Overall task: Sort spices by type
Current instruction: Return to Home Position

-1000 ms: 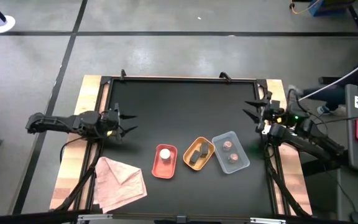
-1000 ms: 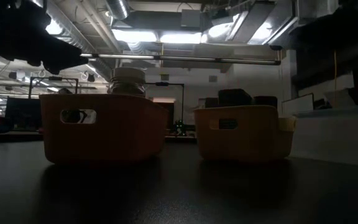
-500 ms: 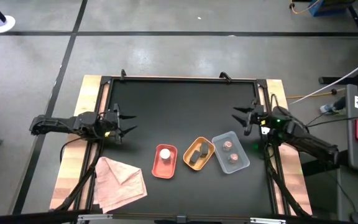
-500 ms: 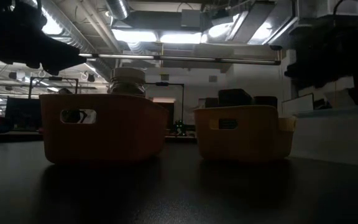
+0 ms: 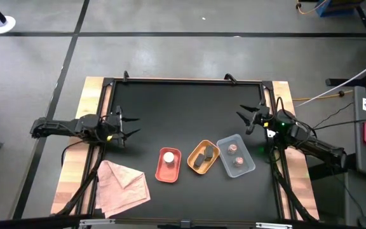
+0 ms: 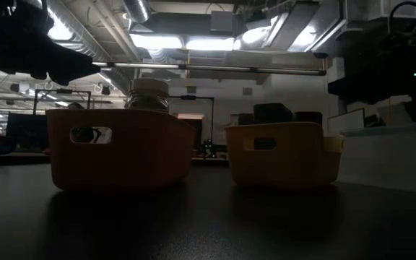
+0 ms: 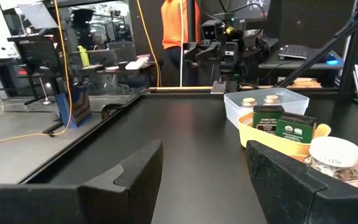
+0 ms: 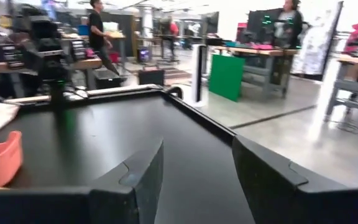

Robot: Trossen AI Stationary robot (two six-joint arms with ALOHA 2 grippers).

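Observation:
All five spice containers sit in trays near the table's near edge. The white-capped jar (image 5: 168, 157) (image 7: 333, 155) stands in the red tray (image 5: 168, 173). Two dark green boxes (image 5: 202, 156) (image 7: 281, 121) are in the yellow tray (image 5: 212, 147). Two pinkish-brown jars (image 5: 235, 154) (image 7: 259, 100) are in the grey tray (image 5: 251, 162). My left gripper (image 5: 127, 125) (image 7: 204, 180) hovers open at the table's left side, pointing toward the trays. My right gripper (image 5: 248, 119) (image 8: 194, 174) hovers open at the right side, beyond the grey tray.
A crumpled pink cloth (image 5: 122, 186) lies at the near left corner. The black table top (image 5: 183, 114) spreads bare between the two arms and toward the far edge. People and workbenches show in the room beyond the table in the wrist views.
My right gripper has swung from the table's right edge a little toward the left, over the table, staying open. The jars, boxes and trays have not moved.

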